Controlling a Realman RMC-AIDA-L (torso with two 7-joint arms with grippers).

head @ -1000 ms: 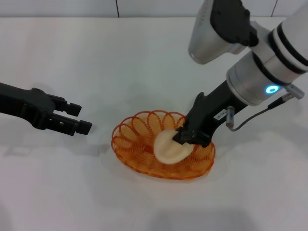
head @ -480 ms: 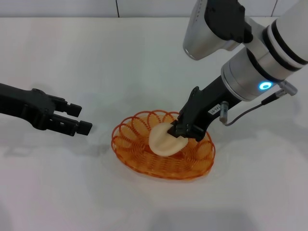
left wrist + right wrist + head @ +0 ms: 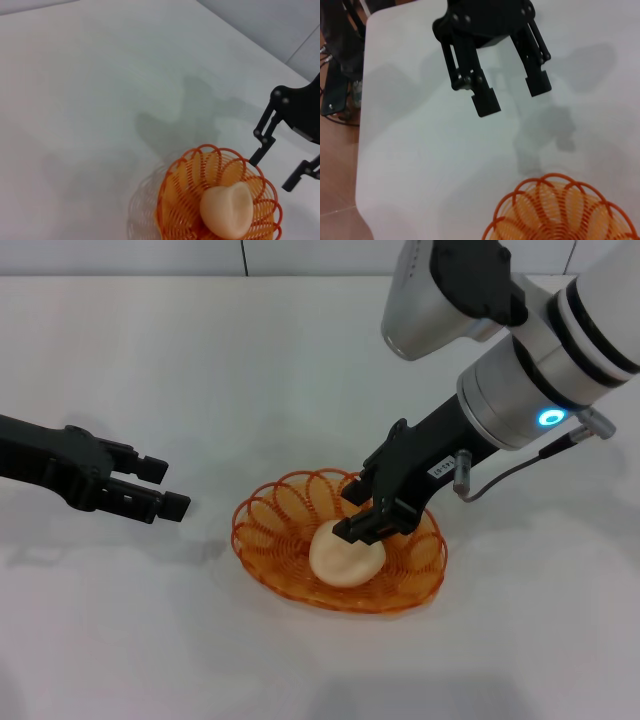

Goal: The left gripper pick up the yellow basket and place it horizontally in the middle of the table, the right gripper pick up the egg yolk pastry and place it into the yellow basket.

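Observation:
The yellow basket (image 3: 262, 517) lies flat near the middle of the white table (image 3: 200, 360). Inside it rests the egg yolk pastry (image 3: 343, 555), pale and round. My right gripper (image 3: 351, 513) hovers just above the pastry, open, with its fingers apart and nothing between them. To the left of the basket, my left gripper (image 3: 168, 486) is open and holds nothing, a short gap away from the rim. The left wrist view shows the basket (image 3: 172, 187), the pastry (image 3: 227, 210) and the right gripper (image 3: 278, 166) beside them. In the right wrist view the left gripper (image 3: 512, 95) shows beyond the basket rim (image 3: 530, 197).
The right arm's silver and white body (image 3: 520, 370) leans in over the table from the upper right. In the right wrist view the table's edge (image 3: 362, 150) shows, with the floor and dark stands beyond it.
My right gripper has opened and let go of the pastry, which has dropped flat into the basket. The left arm has not moved.

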